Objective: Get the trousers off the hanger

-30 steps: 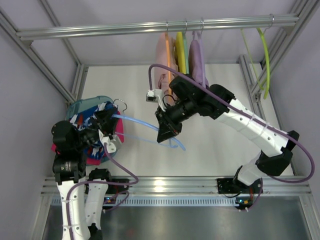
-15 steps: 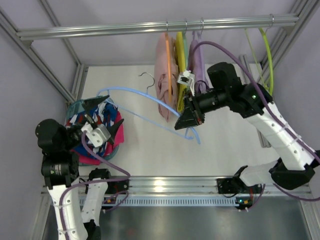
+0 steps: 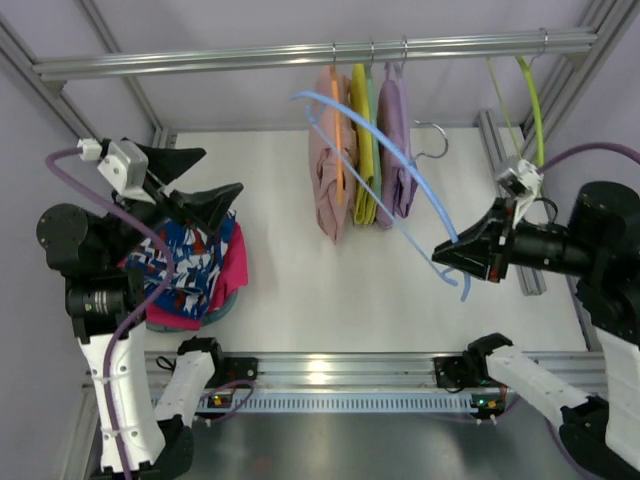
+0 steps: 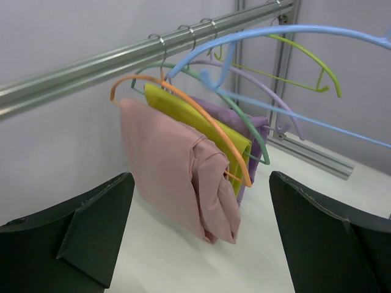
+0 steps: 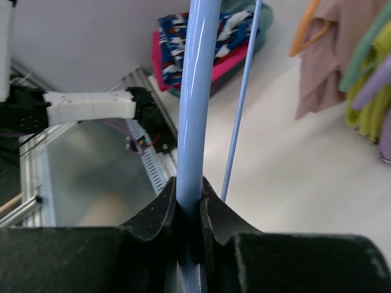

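The trousers (image 3: pixel 185 262), dark blue with a white and red print, lie crumpled on a magenta garment (image 3: pixel 232 275) at the left, off the hanger. The right wrist view shows the trousers (image 5: pixel 195 33) far off. My left gripper (image 3: pixel 200 178) hovers above them, open and empty, and in its own view my left gripper (image 4: pixel 200 183) faces the hanging clothes. The light-blue hanger (image 3: pixel 390 150) is bare and slants through the air over the middle of the table. My right gripper (image 3: pixel 462 262) is shut on its lower end. In the right wrist view my right gripper (image 5: pixel 189 189) pinches the hanger (image 5: pixel 198 91).
A metal rail (image 3: pixel 300 55) across the back carries a pink garment (image 3: pixel 328 170), a yellow one (image 3: pixel 362 150) and a lilac one (image 3: pixel 395 140). A yellow-green hanger hangs at its right end. Frame posts stand at both sides. A teal basket rim (image 5: pixel 264 13) shows behind the pile.
My left gripper opened, let go of the trousers and rose above the pile. My right gripper carried the bare hanger away to the right.
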